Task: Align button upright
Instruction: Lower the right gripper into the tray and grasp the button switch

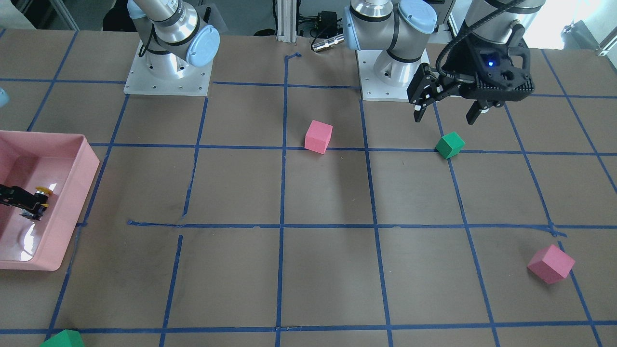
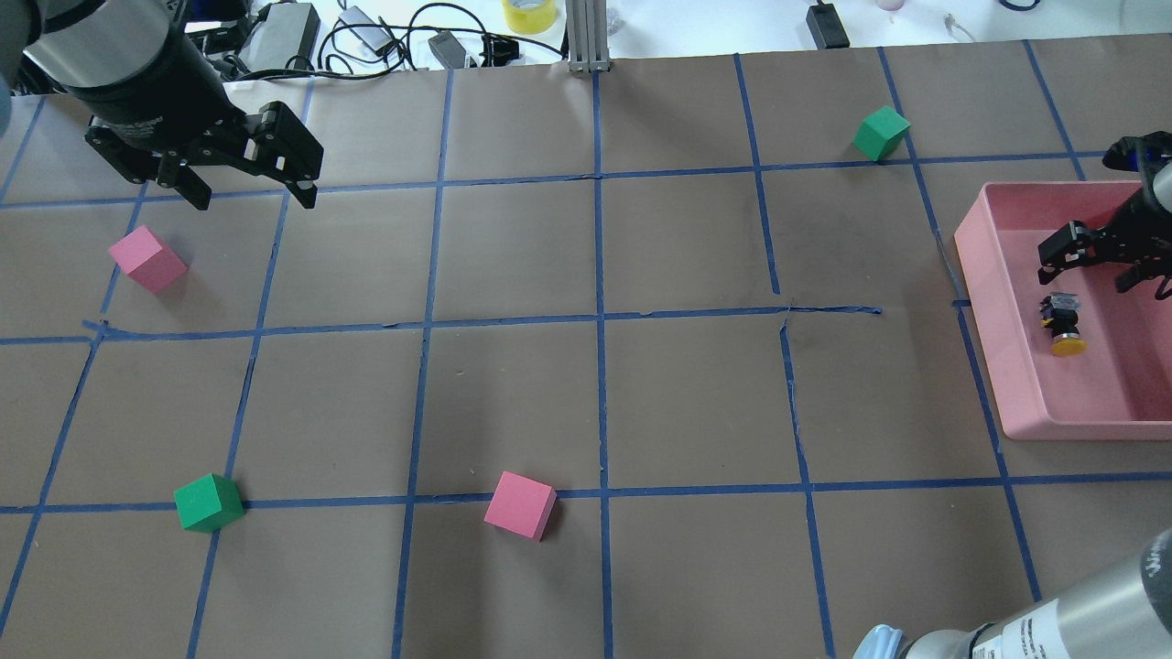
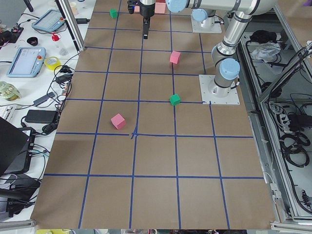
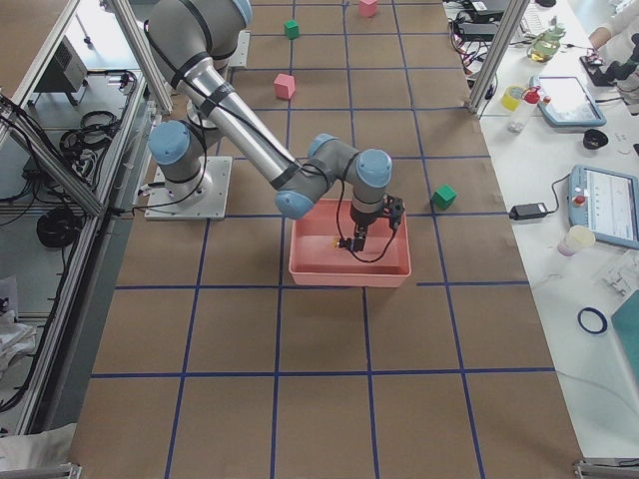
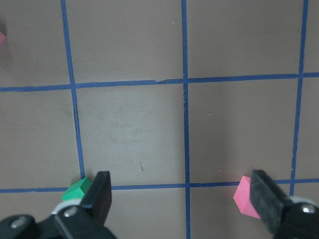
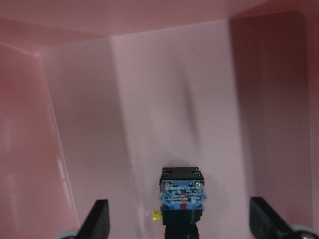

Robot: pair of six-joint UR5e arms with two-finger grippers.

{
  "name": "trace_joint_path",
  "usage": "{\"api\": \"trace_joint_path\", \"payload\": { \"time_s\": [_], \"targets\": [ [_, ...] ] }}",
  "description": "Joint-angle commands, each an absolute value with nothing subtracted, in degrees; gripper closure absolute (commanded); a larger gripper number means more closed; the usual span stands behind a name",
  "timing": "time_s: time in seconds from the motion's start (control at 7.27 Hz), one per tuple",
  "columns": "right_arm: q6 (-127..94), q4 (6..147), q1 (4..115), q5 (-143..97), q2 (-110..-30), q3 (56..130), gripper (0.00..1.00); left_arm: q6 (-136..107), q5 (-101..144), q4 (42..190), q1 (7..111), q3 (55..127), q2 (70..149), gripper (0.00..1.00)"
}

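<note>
The button (image 2: 1062,326) lies on its side on the floor of the pink tray (image 2: 1016,384), its yellow cap toward the robot. It has a black body and a clear blue block. My right gripper (image 2: 1094,268) hangs open over the tray, just beyond the button. In the right wrist view the button (image 6: 182,199) sits between the two spread fingertips, touching neither; the right gripper (image 6: 180,221) is empty. In the front view the button (image 1: 42,193) is at the right gripper's tip. My left gripper (image 2: 252,194) is open and empty, above the table on my left.
Pink cubes (image 2: 146,259) (image 2: 520,505) and green cubes (image 2: 209,502) (image 2: 882,132) lie scattered on the brown, blue-taped table. One green cube (image 1: 449,145) lies just below the left gripper (image 1: 445,118). The tray walls enclose the button with room to spare.
</note>
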State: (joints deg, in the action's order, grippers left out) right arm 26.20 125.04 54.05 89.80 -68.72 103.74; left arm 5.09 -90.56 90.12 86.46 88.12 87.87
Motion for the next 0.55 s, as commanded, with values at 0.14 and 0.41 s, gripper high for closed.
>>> {"api": "trace_joint_path", "payload": {
  "time_s": [0.14,0.41],
  "targets": [
    [26.63,126.3,54.05,89.74,-66.72,104.24,0.0,5.19,-90.62,90.09,86.48,88.15,87.72,0.0],
    [28.21,128.05,54.05,89.91,-66.27,104.24,0.0,5.19,-90.62,90.09,86.48,88.15,87.71,0.0]
  ]
}}
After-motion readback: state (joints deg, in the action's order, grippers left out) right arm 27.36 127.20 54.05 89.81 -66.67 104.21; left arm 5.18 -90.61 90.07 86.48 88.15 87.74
